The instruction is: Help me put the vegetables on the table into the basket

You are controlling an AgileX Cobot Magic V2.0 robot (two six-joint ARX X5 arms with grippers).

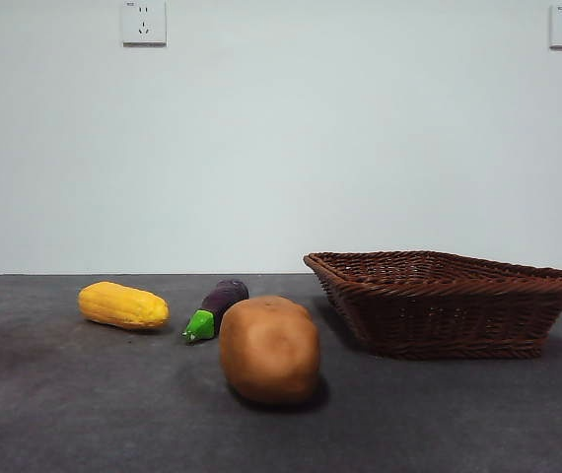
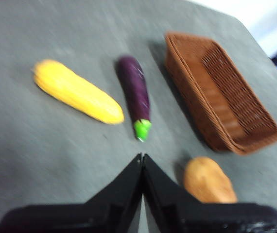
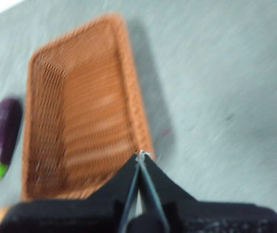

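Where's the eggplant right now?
In the front view the eggplant lies on the table, between the corn and the potato, left of the basket, outside it.

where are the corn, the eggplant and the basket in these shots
corn (image 1: 123, 304), front view, middle of the yellow cob
eggplant (image 2: 134, 94), left wrist view, middle of the purple body
basket (image 1: 446, 315), front view, near woven side wall

Closed right hand above basket
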